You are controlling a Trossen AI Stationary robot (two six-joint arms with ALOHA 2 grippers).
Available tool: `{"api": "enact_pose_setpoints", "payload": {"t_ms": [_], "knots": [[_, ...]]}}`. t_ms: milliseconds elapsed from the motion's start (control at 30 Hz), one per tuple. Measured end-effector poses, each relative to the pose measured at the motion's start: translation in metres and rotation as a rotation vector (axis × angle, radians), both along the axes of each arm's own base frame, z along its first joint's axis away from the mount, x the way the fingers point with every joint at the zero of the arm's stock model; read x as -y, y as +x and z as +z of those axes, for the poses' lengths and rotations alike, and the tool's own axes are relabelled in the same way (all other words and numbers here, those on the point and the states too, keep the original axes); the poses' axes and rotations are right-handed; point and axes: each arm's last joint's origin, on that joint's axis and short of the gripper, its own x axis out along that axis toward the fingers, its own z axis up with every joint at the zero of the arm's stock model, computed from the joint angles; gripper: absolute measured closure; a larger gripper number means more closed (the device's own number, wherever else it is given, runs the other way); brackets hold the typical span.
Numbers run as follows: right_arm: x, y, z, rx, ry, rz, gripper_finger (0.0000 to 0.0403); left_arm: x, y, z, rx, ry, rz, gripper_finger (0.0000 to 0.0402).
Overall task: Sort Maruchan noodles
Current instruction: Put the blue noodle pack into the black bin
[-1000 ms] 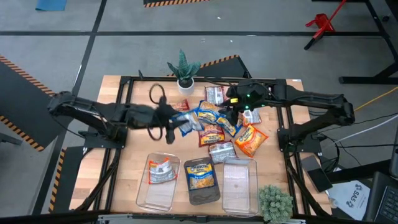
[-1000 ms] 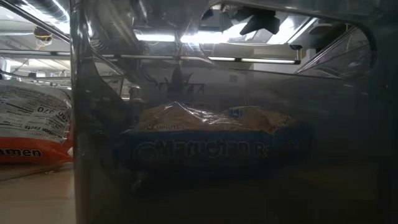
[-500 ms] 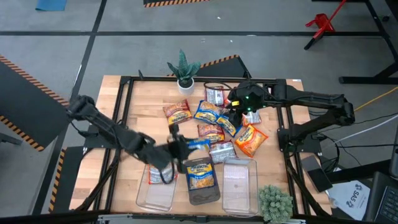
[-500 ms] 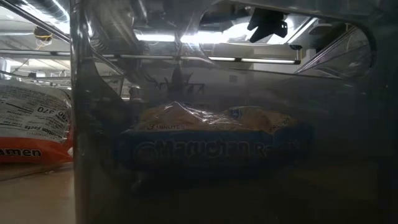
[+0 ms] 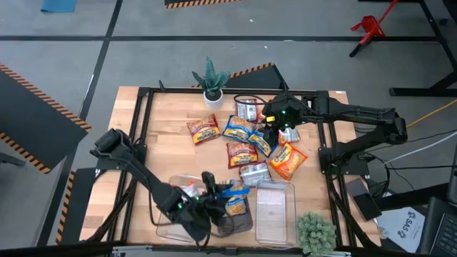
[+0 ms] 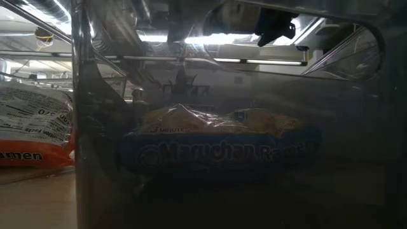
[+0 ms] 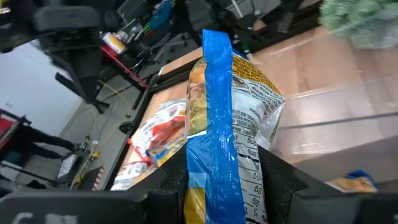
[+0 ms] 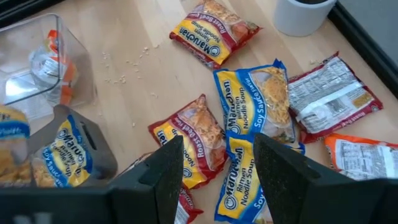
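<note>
My left gripper point(image 5: 218, 196) is over the clear bins at the table's near edge, shut on a blue-and-yellow Maruchan packet point(image 7: 221, 143). It hovers above the middle bin point(image 5: 233, 223), where another blue-and-yellow packet point(image 6: 216, 149) lies flat. The left bin point(image 5: 171, 221) holds an orange-and-silver packet point(image 5: 187, 191). My right gripper point(image 8: 217, 180) is open above the pile of loose packets point(image 5: 246, 139) at the table's middle. In its wrist view, blue-and-yellow point(image 8: 255, 102) and red point(image 8: 199, 134) packets lie flat on the wood. My left gripper pinches the blue-and-yellow packet between its two fingers point(image 7: 283, 183), on the flat faces near one end point(image 7: 217, 186). The packet stands edge-on ahead of the fingers, its blue sealed edge point(image 7: 217, 74) toward the camera. It is lifted clear, above the middle bin.
The right bin point(image 5: 275, 210) stands beside the middle one. A potted plant point(image 5: 211, 82) is at the far edge and a green bushy plant point(image 5: 315, 230) at the near right corner. An orange packet point(image 5: 288, 160) lies right of the pile. Bare wood shows on the table's left.
My left gripper has swung from the pile at the table's middle toward the near edge, carrying the blue-and-yellow packet lifted clear, and now hangs over the middle bin.
</note>
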Motion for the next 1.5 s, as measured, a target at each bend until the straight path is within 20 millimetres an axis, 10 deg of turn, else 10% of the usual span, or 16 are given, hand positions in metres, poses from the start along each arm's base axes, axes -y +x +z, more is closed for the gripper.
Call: {"api": "enact_pose_setpoints", "payload": {"t_ms": [500,1500], "knots": [[0.000,0.000,0.000,0.001,0.001,-0.004,0.0223,0.027,0.007,-0.053,-0.078,0.126,0.007,0.0284],[0.000,-0.001,-0.001,-0.017,0.006,-0.002,0.0223,0.025,0.019,-0.095,-0.203,0.156,-0.018,0.0273]]}}
